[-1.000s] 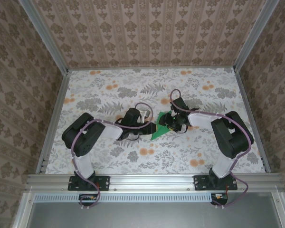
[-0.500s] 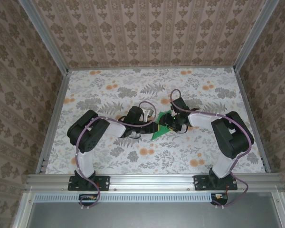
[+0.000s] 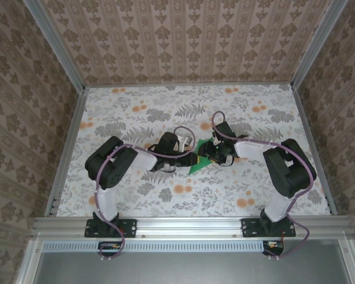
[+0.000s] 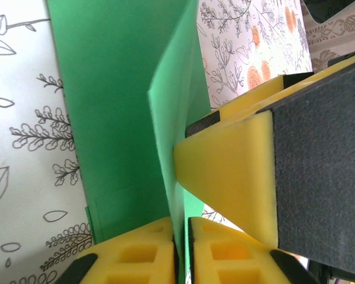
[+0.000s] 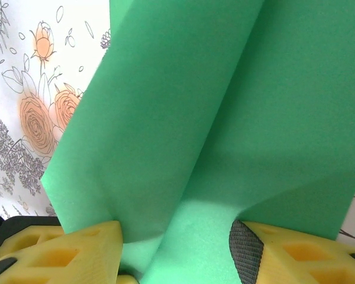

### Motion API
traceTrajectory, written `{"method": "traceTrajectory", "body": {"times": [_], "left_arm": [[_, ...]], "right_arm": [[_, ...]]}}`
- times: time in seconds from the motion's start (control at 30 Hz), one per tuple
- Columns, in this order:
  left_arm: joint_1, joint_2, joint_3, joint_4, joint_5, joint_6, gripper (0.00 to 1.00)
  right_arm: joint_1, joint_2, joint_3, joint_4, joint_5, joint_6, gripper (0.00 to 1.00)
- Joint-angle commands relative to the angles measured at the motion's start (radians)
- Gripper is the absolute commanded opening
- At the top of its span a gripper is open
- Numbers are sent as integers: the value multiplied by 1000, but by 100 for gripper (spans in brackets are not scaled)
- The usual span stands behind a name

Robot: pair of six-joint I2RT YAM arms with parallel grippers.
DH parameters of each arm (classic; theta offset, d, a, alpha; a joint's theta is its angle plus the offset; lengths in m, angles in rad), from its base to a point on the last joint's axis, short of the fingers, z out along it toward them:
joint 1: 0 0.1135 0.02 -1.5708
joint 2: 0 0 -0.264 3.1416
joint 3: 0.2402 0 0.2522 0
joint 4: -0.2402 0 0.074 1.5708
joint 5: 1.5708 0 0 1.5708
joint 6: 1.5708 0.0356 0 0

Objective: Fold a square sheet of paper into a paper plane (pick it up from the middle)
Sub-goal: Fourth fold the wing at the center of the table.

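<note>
Bases [image 3: 109, 226] bolted to aluminium rail [image 3: 189, 223] at near edge, both arms angled inward and meeting mid-worktop.

Left hand [image 4: 180, 254]: yellow foam fingers [image 4: 136, 260] with cut-out cells, clenched on the thin edge of the green paper sheet [image 4: 112, 89]. One flap stands upright from the pinch and the lower layer lies flat on the cloth. Paper is matte and smooth, edges clean.

Right hand [image 5: 174, 248]: released, fingers apart, paper running between them. From the left wrist, one wedge-shaped yellow tip [image 4: 236, 171] with a black textured grip face sits against the raised flap. From the right wrist, the sheet bends in a soft curve between the pads, with slanted fold lines.

From above, the paper is a small green, roughly triangular patch between the two hands, partly under them, centre of the worktop [image 3: 136, 112].

Worktop surface is grey-and-orange floral cloth, lying flat. Beyond it: walls [image 3: 183, 41] in striped damask pattern, aluminium corner posts [image 3: 53, 44].
</note>
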Motion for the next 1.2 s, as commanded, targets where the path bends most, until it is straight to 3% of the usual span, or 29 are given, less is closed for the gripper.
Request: {"method": "traceTrajectory", "body": {"times": [0.0,0.23,0.33,0.5,0.77,1.17], "left_arm": [[10,-18,7,9,25,19,19],[27,-97,-43,-23,17,17,27],[44,-147,-82,-33,-36,15,27],[46,-181,-96,-33,-37,2,22],[-6,-114,-42,-15,-21,-1,17],[-9,-66,-25,-73,-64,16,12]], "right_arm": [[-8,98,-32,-196,106,-5,57],[-8,131,-12,-255,153,14,57],[-7,142,-3,-270,161,18,57],[-8,154,-1,-280,170,27,56],[-8,177,5,-297,181,49,54],[-8,187,-3,-300,183,66,52]]}}
